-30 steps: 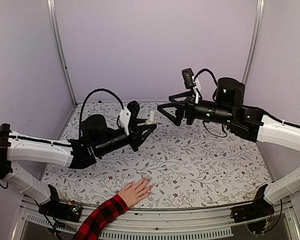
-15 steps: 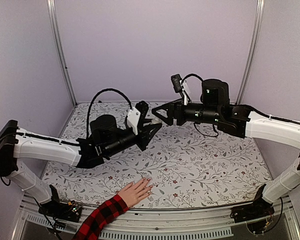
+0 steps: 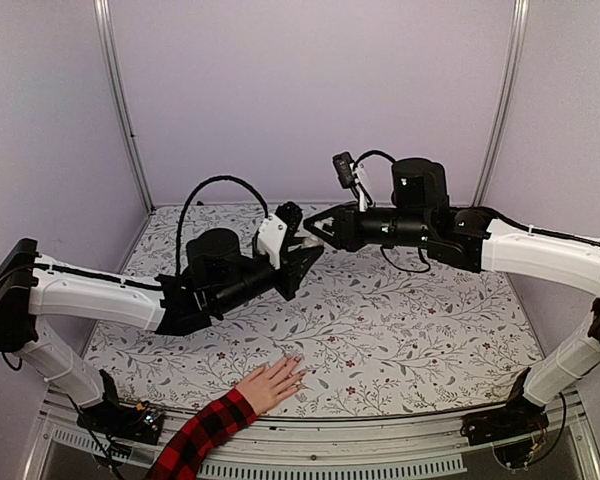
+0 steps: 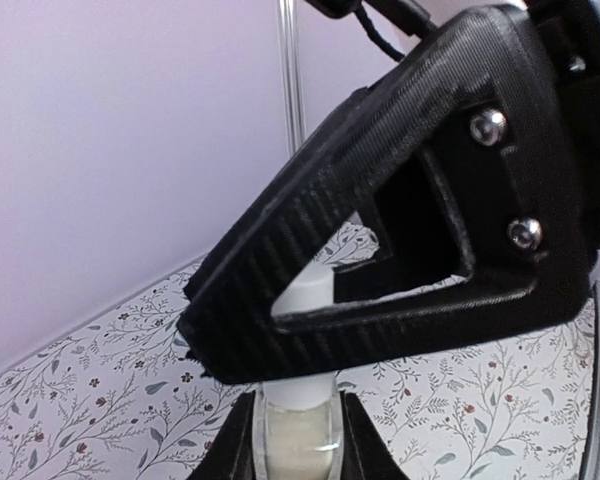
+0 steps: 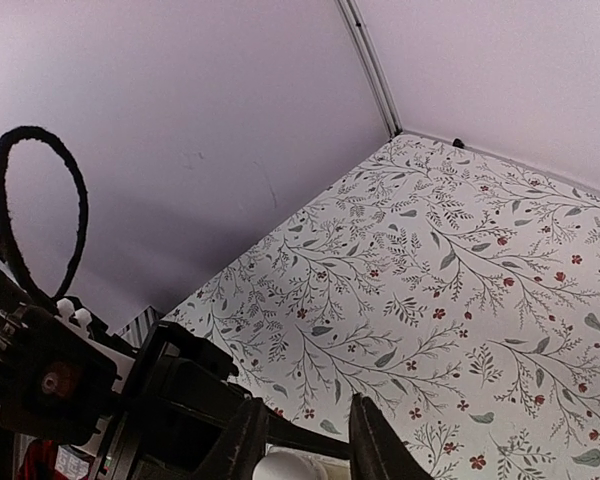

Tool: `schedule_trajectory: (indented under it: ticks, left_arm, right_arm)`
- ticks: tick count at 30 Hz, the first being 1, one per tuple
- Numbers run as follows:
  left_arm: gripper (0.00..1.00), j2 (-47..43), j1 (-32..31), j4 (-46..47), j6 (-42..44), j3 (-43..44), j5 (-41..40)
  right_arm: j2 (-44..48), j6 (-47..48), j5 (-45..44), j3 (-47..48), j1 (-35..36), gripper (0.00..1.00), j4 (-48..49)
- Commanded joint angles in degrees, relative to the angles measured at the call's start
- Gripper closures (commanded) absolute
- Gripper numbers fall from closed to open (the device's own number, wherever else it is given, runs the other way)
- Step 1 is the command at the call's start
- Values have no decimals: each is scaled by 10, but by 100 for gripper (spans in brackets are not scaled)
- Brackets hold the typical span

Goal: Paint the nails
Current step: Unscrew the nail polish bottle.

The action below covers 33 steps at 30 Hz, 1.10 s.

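Note:
A small clear bottle with a white cap stands upright in my left gripper, which is shut on its glass body. In the top view this gripper hangs above the middle of the table. My right gripper meets it from the right, and its jaws have drawn in around the cap. In the right wrist view the gripper has the cap low between its fingers. The nails are tiny, on a hand lying flat at the near edge, with a plaid sleeve.
The floral tablecloth covers the table, with lilac walls behind and at both sides. A black cable loops above the left arm. Both arms span the middle of the table, well above the hand.
Both arms have moved toward each other and come down a little. The right gripper's jaws, wide open a second ago, have drawn in around the bottle's cap. The hand has stayed still.

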<state>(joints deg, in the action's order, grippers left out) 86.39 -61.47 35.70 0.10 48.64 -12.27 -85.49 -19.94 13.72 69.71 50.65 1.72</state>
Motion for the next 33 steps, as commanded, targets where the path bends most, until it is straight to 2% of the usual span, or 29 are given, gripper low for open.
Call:
schedule_trajectory:
  ticks: [1,7,10,22,33]
  left_arm:
    - [100,4,-9,4,14,16,-6]
    - [100,2,-9,1,13,12,2]
    - [100,-1,-8,2,12,9,23]
    - [100,-42,5,43,0,-29,259]
    - [100,-42,8,53,-23,-24,448]
  right_arm:
    - [-11,-2,-3,19,-1,74,-7]
    - [-4,15,38,17,-1,91,8]
    - [3,32,61,9,-1,93,20]
    - [26,94,153,-3,-1,95,39]
    - [57,152,287,-21,-1,96,59]
